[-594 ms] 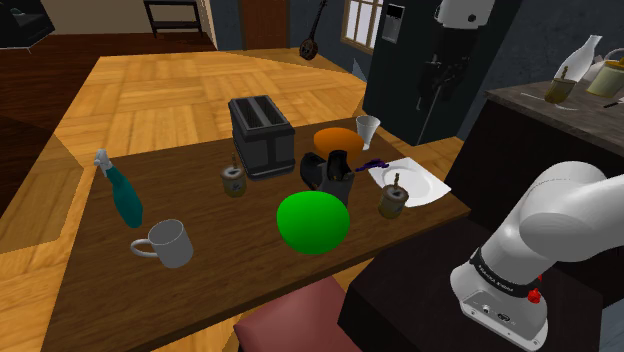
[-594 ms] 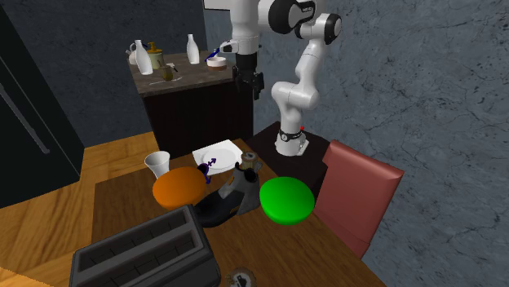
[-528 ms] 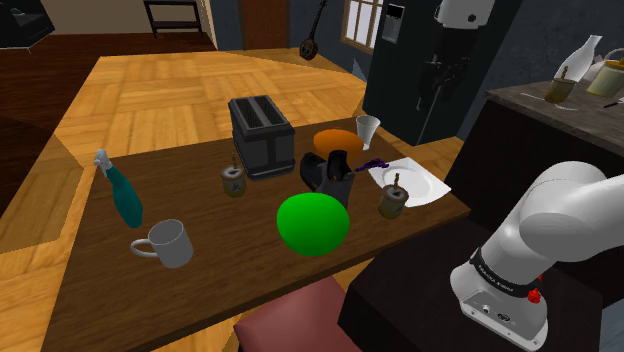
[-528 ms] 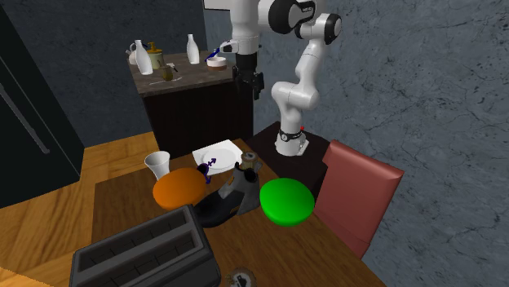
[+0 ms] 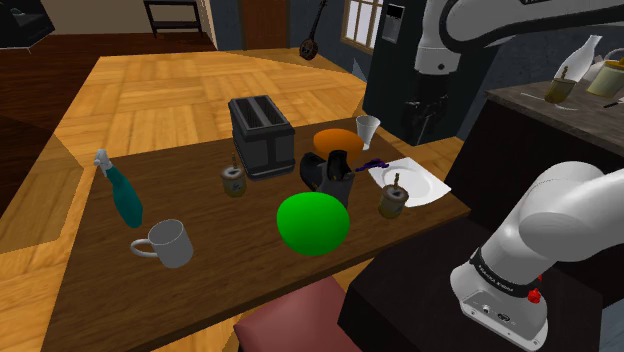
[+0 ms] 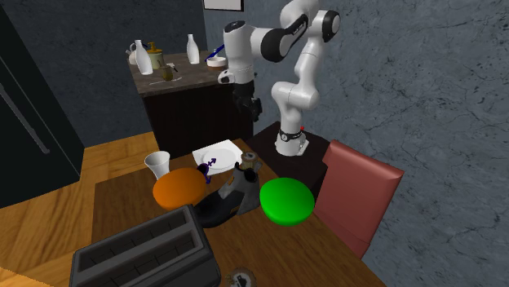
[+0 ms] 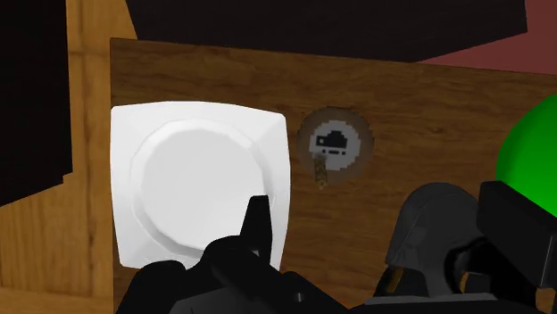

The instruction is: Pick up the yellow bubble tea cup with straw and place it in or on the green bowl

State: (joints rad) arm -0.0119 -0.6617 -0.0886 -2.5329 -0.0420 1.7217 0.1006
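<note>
High over the table (image 5: 220, 270), above its one white plate (image 5: 415, 180), hang the robot's black fingers (image 7: 258, 227), carrying nothing; whether they are open or closed cannot be told. Two olive-yellow bubble tea cups with straws stand below: the nearer cup (image 5: 392, 200) just beside the plate, the farther cup (image 5: 233, 181) by the one toaster (image 5: 260, 135). Risks: grabbing the wrong twin, or clipping the black appliance (image 5: 328, 170) standing between one green bowl (image 5: 313, 222) and one orange bowl (image 5: 336, 139).
</note>
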